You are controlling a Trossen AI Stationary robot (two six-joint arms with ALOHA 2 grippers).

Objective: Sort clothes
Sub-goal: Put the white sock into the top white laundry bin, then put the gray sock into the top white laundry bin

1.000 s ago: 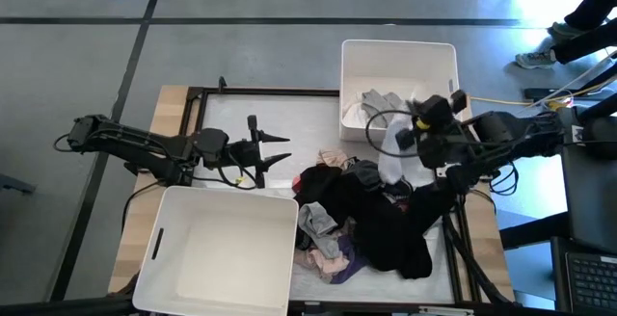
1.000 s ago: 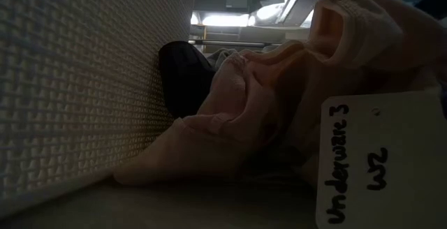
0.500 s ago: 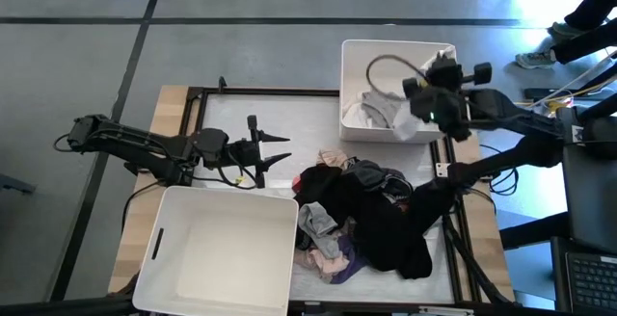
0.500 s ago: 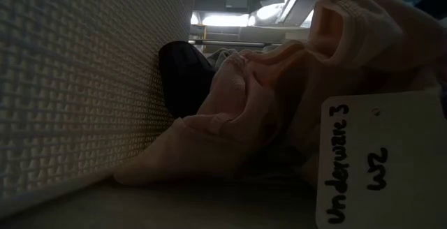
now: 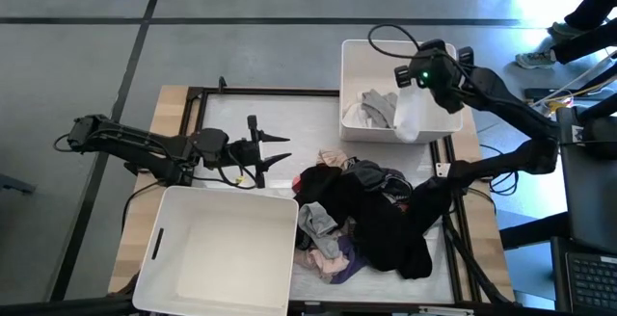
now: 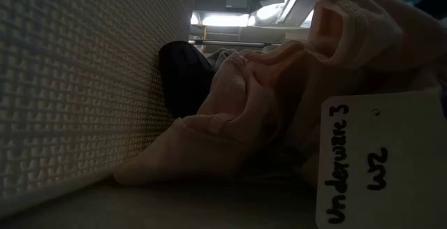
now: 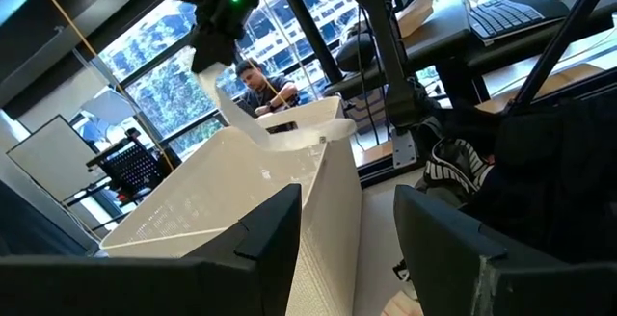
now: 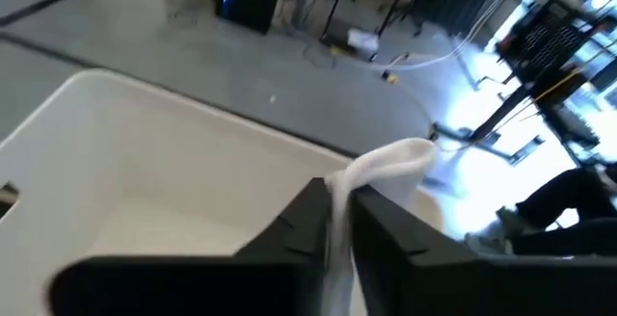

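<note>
- Table [image 5: 183, 99] seen from overhead: the right gripper [image 5: 416, 77] hangs over the far white bin [image 5: 397, 51], and a white garment [image 5: 410, 114] slants down from its jaws to that bin's near rim, beside a grey garment [image 5: 378, 107] already lying inside.
- The left gripper [image 5: 280, 149] sits well above the table with its two fingers spread apart and nothing between them; the pile of clothes [image 5: 371, 215], mostly black with grey, pink and purple pieces, lies just ahead of its fingertips.
- The near white bin [image 5: 217, 253] stands just beside the left arm, touching the pile's edge.
- Low view: a pale pink garment [image 6: 279, 96] fills the picture, pressed against the textured wall of a bin [image 6: 77, 82], with a black piece [image 6: 183, 75] behind it and a handwritten tag [image 6: 380, 163] in front. No gripper shows here.
- Left wrist view: the left fingers [image 7: 265, 234] stand wide apart, empty; the far bin [image 7: 241, 181] rises between and beyond them, the white garment [image 7: 231, 104] hanging down to its rim from the right gripper [image 7: 214, 8]. Dark clothes [image 7: 540, 152] lie to one side. A person [image 7: 258, 83] sits in the room beyond.
- Right wrist view: the right fingers [image 8: 299, 224] are nearly together, pinching the white garment [image 8: 386, 167] between them, with the bin [image 8: 135, 152] below.
</note>
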